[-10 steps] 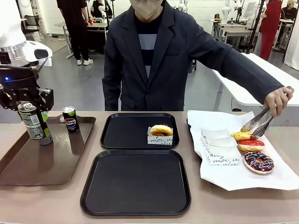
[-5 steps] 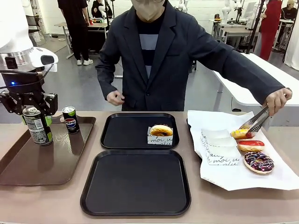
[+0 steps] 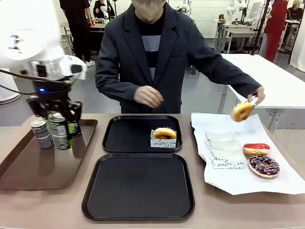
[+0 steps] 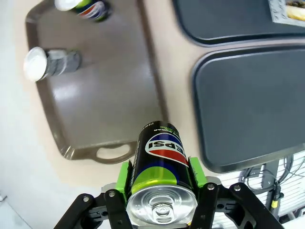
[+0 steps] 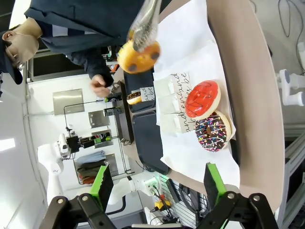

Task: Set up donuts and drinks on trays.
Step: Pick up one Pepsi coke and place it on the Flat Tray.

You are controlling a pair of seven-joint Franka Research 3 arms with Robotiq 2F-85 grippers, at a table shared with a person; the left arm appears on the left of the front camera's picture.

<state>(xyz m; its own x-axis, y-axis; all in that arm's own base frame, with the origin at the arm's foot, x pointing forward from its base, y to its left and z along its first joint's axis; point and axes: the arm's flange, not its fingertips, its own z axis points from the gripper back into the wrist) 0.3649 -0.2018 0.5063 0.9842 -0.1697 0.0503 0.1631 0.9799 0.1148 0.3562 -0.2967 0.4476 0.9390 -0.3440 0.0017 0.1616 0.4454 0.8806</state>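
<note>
Left gripper (image 4: 161,177) pinches a Pepsi can (image 4: 164,148), frame left, over the brown tray (image 3: 28,167). Right gripper (image 5: 159,179) spread; tongs (image 3: 251,101) hold a yellow donut (image 3: 241,111)

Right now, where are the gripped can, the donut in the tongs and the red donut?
Gripped can (image 4: 164,153), left wrist view, printed label.
Donut in tongs (image 3: 241,111), front view, its middle.
Red donut (image 3: 256,149), front view, red glaze.

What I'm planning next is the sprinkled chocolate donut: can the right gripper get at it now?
Probably yes. The right gripper is open and empty, and the sprinkled donut lies uncovered on the white paper ahead of it. The person's tongs hold a yellow donut farther off.
</note>
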